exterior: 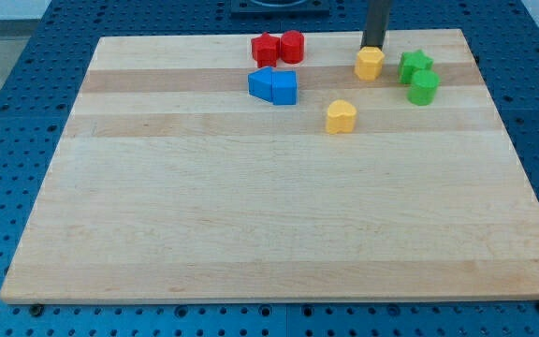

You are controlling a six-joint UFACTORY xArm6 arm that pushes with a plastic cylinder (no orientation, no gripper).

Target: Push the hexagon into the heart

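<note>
my tip (372,47) (just a rod, no jaws) sits right behind the hexagon (370,64), heart (341,117) lies nearer and slightly left.

The wooden board (279,225) lies on a blue perforated table (7,103). It carries 2 red blocks (278,47), 2 blue blocks (273,86), 2 green blocks (420,77), a yellow hexagon (370,63) and a yellow heart (342,117).

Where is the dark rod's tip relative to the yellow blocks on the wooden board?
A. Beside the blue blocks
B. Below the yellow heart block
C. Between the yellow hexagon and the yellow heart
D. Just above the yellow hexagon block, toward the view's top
D: my tip sits at the upper edge of the yellow hexagon block, while the yellow heart block lies lower and to the view's left.
</note>
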